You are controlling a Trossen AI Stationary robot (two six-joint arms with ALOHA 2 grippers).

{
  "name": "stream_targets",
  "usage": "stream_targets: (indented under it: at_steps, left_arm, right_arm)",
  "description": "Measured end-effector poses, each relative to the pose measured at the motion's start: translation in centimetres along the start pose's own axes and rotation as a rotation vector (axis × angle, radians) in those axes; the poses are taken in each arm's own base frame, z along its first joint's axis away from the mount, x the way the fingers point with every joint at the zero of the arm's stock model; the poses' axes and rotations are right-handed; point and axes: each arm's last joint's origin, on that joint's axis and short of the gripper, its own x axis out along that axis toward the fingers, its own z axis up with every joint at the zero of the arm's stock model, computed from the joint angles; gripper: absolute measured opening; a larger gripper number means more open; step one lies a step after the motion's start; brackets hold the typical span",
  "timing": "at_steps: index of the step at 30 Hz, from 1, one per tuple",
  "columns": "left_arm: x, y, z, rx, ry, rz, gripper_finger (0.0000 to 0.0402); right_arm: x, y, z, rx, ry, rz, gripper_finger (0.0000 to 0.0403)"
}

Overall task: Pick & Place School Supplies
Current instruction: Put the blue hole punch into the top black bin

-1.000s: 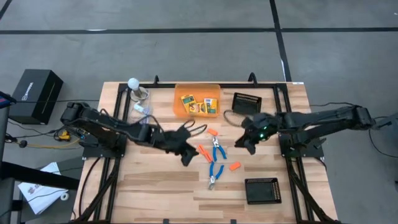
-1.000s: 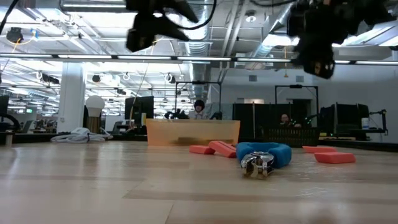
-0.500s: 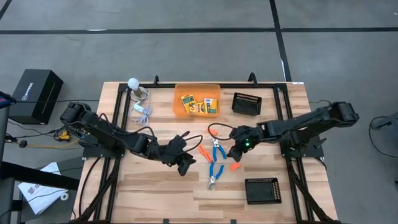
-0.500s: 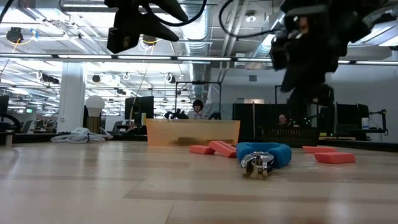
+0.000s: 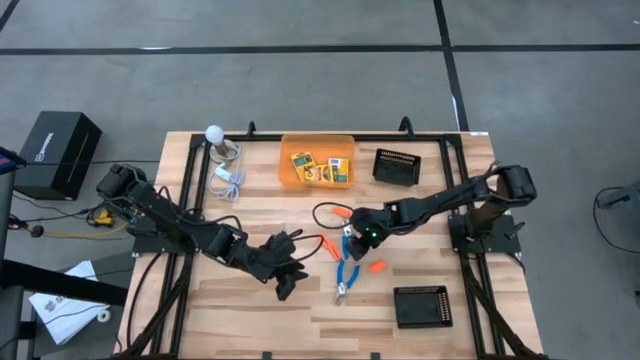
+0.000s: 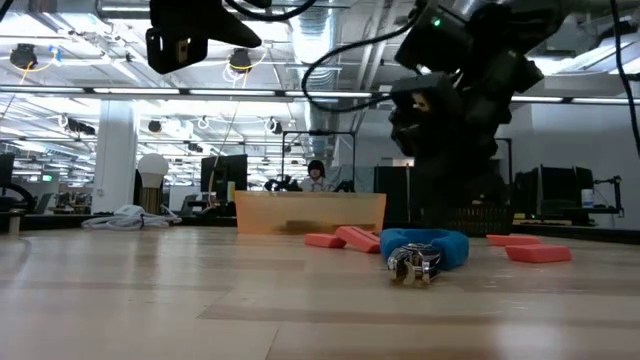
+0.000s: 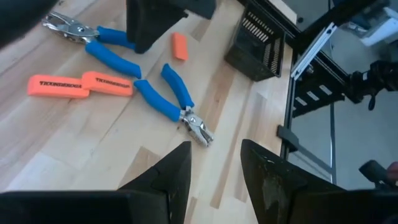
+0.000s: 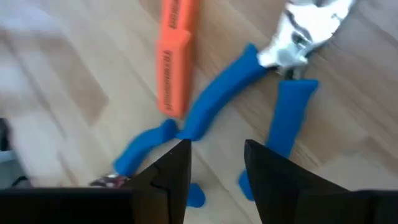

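Crayon boxes (image 5: 318, 168) already lie in the bin (image 5: 291, 178); hole punches and orange pieces (image 5: 376, 266) remain on the counter (image 5: 230, 310). Right end effector (image 5: 361, 238), open and empty, hangs over the hole punches; left end effector (image 5: 285, 280), probably open too, waits nearby

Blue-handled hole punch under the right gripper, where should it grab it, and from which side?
Come straight down from above: the hole punch lies flat on the table. Close the open right gripper across the neck just behind the metal head, where the splayed blue handles meet. Keep clear of the orange piece beside one handle. The left gripper waits off to the side.
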Motion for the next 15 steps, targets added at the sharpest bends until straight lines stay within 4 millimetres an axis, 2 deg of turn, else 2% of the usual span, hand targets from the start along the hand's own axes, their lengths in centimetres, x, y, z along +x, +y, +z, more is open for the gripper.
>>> stream_targets:
  at_steps: [3, 6, 11, 15]
  left_arm:
    - [-0.1, -0.1, -0.3, 0.012, 0.012, 0.001, 0.0135]
    - [-0.2, -0.4, -0.7, 0.034, 0.021, -0.006, 0.0135]
    - [-0.5, -0.5, -0.8, 0.050, 0.022, -0.014, 0.0135]
    - [-0.6, -0.5, -0.5, 0.069, 0.005, -0.009, 0.0135]
  right_arm:
    - [0.4, 0.0, 0.4, 0.013, 0.023, -0.026, 0.0141]
    - [-0.1, 0.0, 0.7, 0.012, 0.049, -0.017, 0.0150]
    - [-2.7, 0.9, 1.5, 0.004, -0.005, 0.020, 0.0161]
    - [-4.0, 0.5, 1.6, 0.001, -0.019, -0.023, 0.0159]
